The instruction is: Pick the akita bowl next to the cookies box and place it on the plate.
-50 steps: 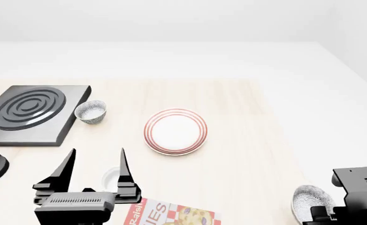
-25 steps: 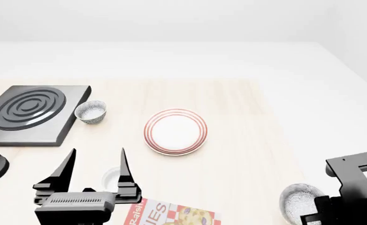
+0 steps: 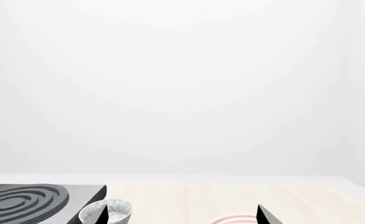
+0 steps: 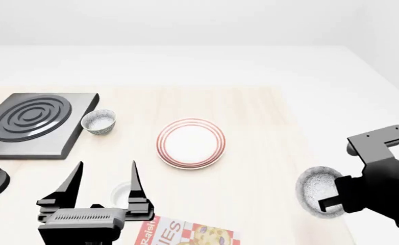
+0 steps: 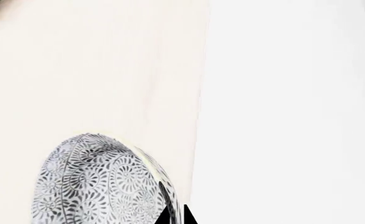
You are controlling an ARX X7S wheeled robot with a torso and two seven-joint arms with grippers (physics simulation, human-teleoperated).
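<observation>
Fingertips (image 5: 173, 217) on akita bowl (image 4: 317, 191), now higher and nearer the plate (image 4: 191, 143)

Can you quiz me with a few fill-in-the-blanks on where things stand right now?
1. The right claw holds the dark-patterned speckled akita bowl tilted on its ____.
2. The round white plate with red rings is ____ of any bowl.
3. The second speckled bowl sits beside the ____ ribbed square slab.
4. The left claw is ____, gripping nothing.

Missing words: side; empty; black; open
</observation>
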